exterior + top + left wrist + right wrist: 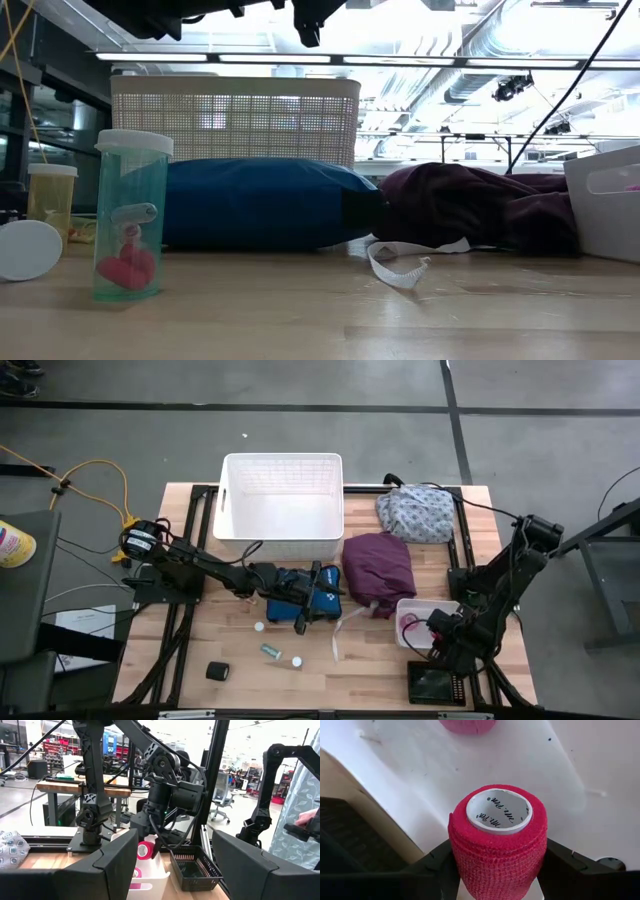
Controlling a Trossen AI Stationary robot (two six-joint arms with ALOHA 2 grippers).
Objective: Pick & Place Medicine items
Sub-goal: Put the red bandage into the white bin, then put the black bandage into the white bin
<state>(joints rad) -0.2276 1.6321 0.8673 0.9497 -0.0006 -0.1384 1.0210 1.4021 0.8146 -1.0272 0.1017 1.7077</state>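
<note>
My right gripper [497, 865] is shut on a red bandage roll [497, 840] over a small white bin [415, 608] at the table's right; a pink roll [467, 725] lies in that bin. My left gripper [175, 865] stands open above the blue zip pouch [298, 592] at mid-table, with nothing between its fingers. On the near left of the table rest a black roll [218, 671], a greenish vial [271, 650], a white-capped teal bottle and a white-capped amber bottle [297, 660]. My right gripper pinches the red roll's curved wrapped side [465, 855] between its two fingers [560, 865], one on each side. The fingers come from above, pointing down. The roll's open white core end [499, 810] faces up toward the wrist. The roll hangs clear above the bin's floor [420, 765].
A large white basket [282, 495] stands at the far middle. A purple bundle [378, 565] and a floral bundle [415, 515] lie right of it. A small black basket [435, 682] sits at the near right, beside the bin. A white strap [400, 270] trails near the pouch.
</note>
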